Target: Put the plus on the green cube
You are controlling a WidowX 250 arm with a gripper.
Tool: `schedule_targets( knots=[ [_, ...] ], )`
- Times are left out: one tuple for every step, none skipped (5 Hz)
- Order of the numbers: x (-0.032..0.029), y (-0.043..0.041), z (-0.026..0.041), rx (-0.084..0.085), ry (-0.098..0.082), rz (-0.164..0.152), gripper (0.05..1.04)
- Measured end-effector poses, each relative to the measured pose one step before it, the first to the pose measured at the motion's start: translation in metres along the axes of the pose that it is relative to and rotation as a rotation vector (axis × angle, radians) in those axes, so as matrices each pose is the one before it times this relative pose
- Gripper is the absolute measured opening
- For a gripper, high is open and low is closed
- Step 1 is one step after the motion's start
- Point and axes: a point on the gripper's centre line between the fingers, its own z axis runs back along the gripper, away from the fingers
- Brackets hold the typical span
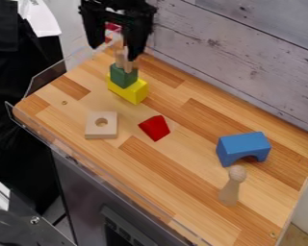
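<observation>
Black hardware (28, 229) sits nearest, lower left. With its fingers apart, the gripper (115, 51) is at the wooden plus (125, 63), which seems set on the green cube (123, 76); lift straight up, gently. Mind the clear guard (46, 78) leftward, plank wall (234, 53) rightward; upward looks roomiest.

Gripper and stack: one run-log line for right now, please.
gripper: open, at stack top | wooden piece, likely the plus: on green cube | green cube: on yellow block | gripper contact: unclear

slanted downward view from above
</observation>
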Motion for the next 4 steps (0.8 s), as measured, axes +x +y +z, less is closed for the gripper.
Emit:
schedule_targets(
  knots=[
    [-0.02631,-0.01129,0.00645,0.0118,-0.0035,-0.0507,1.001],
    [-0.02531,-0.01785,-0.011,-0.0288,0.0318,-0.036,1.001],
    [-0.00815,-0.01648,-0.01457,-0.0342,0.0126,-0.0189,1.001],
    [0.00177,-0.01369,-0.0082,-0.0389,-0.0037,-0.0078,1.001]
  ],
)
